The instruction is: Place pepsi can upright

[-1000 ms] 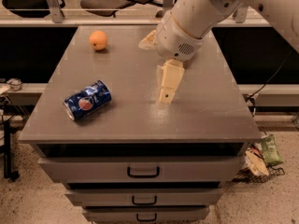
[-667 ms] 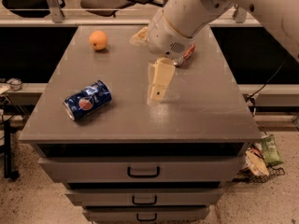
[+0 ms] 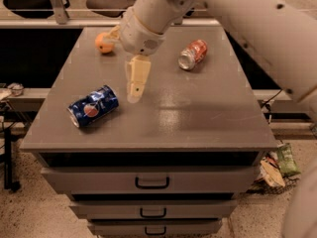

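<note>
Grey and flat, the tabletop (image 3: 208, 118) is seen from above and in front, forming the top of a cabinet whose drawers (image 3: 152, 182) with dark handles are stacked below its front edge. The pepsi can (image 3: 93, 106) is found on the front-left part of the tabletop, lying on its side. Its dark blue wall and round red-white-blue logo are turned upward, and one silver end is pointed toward the front-left corner. Nothing is touching it.

The tool (image 3: 134, 94) is held above the tabletop just to the right of the pepsi can and slightly behind it, apart from the can. It is cream-coloured and is pointed downward, with its tip well above the surface. It is open. Nothing is seen in its hold. The pale arm (image 3: 163, 9) is stretched in from the upper right, over the back of the tabletop.

An orange-red can (image 3: 193, 54) is also lying on its side, on the back-right part of the tabletop, well apart from the pepsi can, with its silver end turned toward the front-left. An orange (image 3: 103, 43) is placed near the back-left corner, partly hidden behind the wrist of the arm. Crumpled snack bags (image 3: 285, 160) are seen on the floor at the right of the cabinet.
</note>
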Robot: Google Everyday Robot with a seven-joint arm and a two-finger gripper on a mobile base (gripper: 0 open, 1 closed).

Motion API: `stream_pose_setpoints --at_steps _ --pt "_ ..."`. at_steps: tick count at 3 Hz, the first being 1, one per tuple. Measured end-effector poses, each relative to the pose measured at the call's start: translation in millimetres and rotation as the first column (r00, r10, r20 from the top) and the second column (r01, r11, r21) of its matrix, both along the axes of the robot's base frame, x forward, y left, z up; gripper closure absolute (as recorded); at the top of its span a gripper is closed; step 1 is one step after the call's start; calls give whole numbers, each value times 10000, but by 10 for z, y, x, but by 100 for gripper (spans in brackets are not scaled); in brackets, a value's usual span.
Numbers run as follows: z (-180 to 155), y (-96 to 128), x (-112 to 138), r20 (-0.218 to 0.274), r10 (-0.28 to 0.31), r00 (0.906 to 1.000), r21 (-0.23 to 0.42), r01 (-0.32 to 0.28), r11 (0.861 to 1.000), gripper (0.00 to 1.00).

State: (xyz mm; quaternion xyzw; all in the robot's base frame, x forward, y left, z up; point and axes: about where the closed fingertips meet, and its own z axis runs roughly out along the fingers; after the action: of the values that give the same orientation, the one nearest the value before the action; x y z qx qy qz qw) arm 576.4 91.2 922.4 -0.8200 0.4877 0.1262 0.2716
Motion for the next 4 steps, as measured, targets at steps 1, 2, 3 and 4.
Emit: stream_pose_setpoints --at_steps 1,2,3,4 --pt "-178 280 85 -232 483 9986 -618 -497 9968 0" --pt "-306 415 74 -375 384 9986 -1451 -435 9885 0" --pt "-378 523 -34 -297 148 9995 -2092 -207 9777 0" --pt "-419 659 -210 -145 50 9999 -2420 -84 9702 0"
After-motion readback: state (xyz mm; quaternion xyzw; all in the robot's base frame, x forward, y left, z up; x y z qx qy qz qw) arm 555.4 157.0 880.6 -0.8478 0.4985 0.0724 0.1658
